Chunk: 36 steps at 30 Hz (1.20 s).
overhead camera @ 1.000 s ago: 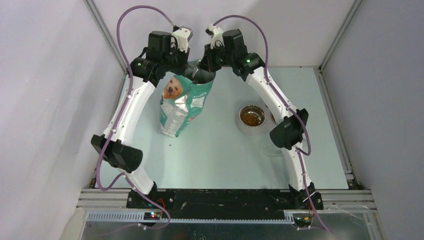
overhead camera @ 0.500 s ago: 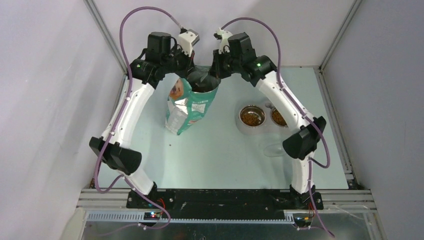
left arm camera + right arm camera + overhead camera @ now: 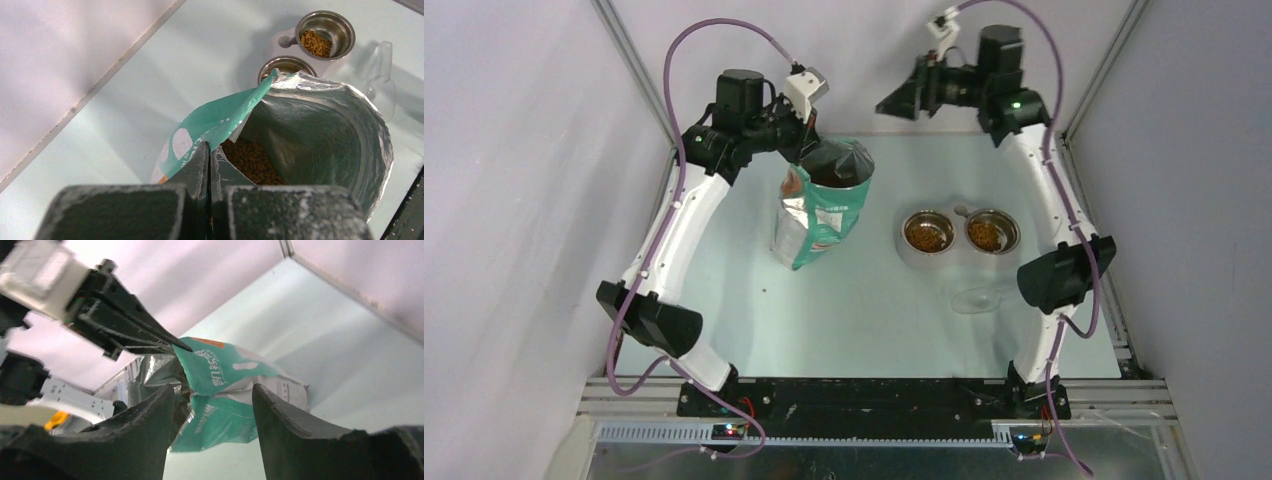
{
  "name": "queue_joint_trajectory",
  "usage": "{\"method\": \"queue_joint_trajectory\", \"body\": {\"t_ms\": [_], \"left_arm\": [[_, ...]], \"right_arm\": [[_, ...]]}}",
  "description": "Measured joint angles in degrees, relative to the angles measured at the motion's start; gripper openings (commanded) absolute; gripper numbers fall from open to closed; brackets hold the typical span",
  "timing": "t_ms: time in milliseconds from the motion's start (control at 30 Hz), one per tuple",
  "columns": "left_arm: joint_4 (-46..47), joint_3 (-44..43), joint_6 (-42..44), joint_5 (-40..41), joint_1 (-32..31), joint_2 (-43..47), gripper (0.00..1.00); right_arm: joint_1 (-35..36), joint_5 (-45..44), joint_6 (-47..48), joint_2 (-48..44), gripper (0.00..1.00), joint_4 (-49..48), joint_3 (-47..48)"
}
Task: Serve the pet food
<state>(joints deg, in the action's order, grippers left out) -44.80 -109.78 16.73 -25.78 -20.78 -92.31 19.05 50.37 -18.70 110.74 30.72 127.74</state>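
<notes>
The teal-green bag [image 3: 821, 212] stands open-mouthed on the table, left of centre. Brown pet food [image 3: 252, 161] lies inside its foil lining. My left gripper [image 3: 210, 150] is shut on the near rim of the bag's mouth and holds it up. More pet food fills the two steel bowls [image 3: 928, 234] [image 3: 985, 235] to the bag's right. Up near the back wall my right gripper [image 3: 886, 103] hangs open, apart from the bag and to its upper right. In the right wrist view its fingers [image 3: 295, 420] frame the bag [image 3: 225, 370] with nothing between them.
The bowls sit in a pale holder [image 3: 912, 257]. A clear plastic scoop [image 3: 977, 298] lies on the table in front of them, beside my right arm's elbow [image 3: 1059, 275]. Walls and metal frame rails close in the table at the back and sides.
My right gripper has opened, let go of the bag's rim, and swung up and to the right. The left gripper has carried the bag slightly right. The second bowl is now uncovered.
</notes>
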Motion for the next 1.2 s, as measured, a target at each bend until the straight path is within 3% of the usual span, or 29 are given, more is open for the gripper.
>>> {"method": "queue_joint_trajectory", "body": {"t_ms": [133, 267, 567, 833, 900, 1000, 1067, 1167, 1200], "left_arm": [[-0.3, 0.0, -0.2, -2.2, 0.0, 0.0, 0.0], [-0.2, 0.0, -0.8, -4.9, -0.1, -0.3, 0.0], [-0.4, -2.1, -1.7, -7.1, -0.5, -2.3, 0.0], [-1.9, -4.3, -1.7, -7.5, -0.5, -3.3, 0.0], [-2.0, -4.3, -1.7, -7.4, -0.5, -3.3, 0.08], [-2.0, -4.5, -1.9, -7.4, -0.5, -3.3, 0.49], [-1.7, -5.2, -2.1, -7.4, -0.5, -3.3, 0.66], [-0.6, -5.2, -3.5, -7.0, -0.4, -2.3, 0.78], [-0.4, -5.2, -3.9, -6.6, -0.2, -1.6, 0.87]], "right_arm": [[-7.6, 11.8, 1.6, 0.0, 0.66, -5.9, 0.0], [-9.6, 14.4, 15.7, 0.1, 0.69, -0.6, -0.1], [-2.3, 12.2, 56.4, 2.4, 0.76, 20.0, -3.2], [6.1, 9.4, 67.9, 2.2, 0.8, 21.0, -10.8], [6.8, 9.2, 66.7, 1.6, 0.81, 18.3, -13.0], [7.0, 9.2, 61.6, 0.3, 0.81, 12.5, -16.3], [7.0, 9.1, 57.4, -0.2, 0.81, 7.8, -18.1], [7.3, 8.9, 51.9, -0.2, 0.81, 2.0, -19.3], [7.5, 8.7, 50.0, -0.2, 0.81, 0.3, -19.4]]}}
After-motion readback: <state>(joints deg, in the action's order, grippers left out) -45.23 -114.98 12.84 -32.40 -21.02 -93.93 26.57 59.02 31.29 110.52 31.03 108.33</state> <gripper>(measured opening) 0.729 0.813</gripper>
